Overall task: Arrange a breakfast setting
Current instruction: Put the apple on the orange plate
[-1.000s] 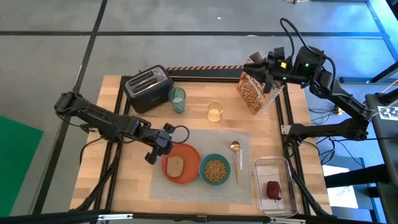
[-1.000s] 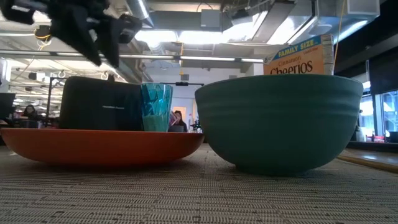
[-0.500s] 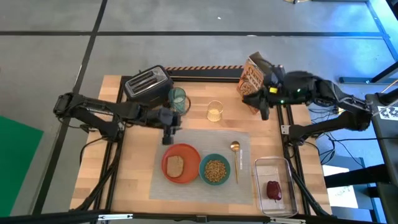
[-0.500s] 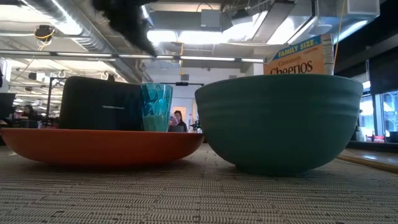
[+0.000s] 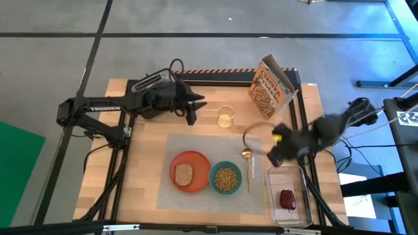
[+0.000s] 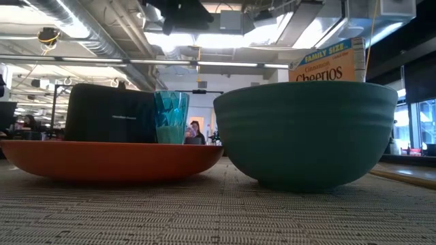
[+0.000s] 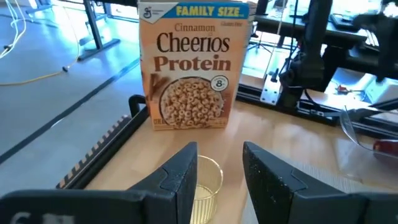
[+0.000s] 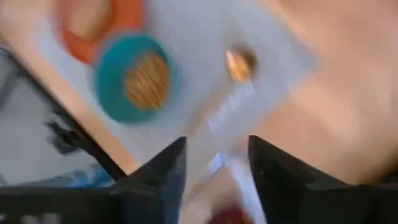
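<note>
Dark red fruit (image 5: 288,199) lies just below the open right claw (image 5: 275,155).

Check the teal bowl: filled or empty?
Filled: the high view shows the teal bowl holding brownish cereal, beside the orange plate.

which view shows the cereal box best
The left wrist view: the cereal box stands upright, front panel fully readable, behind a small glass. The high view shows it small from above at the table's back edge. The low view shows only its top behind the teal bowl.
</note>
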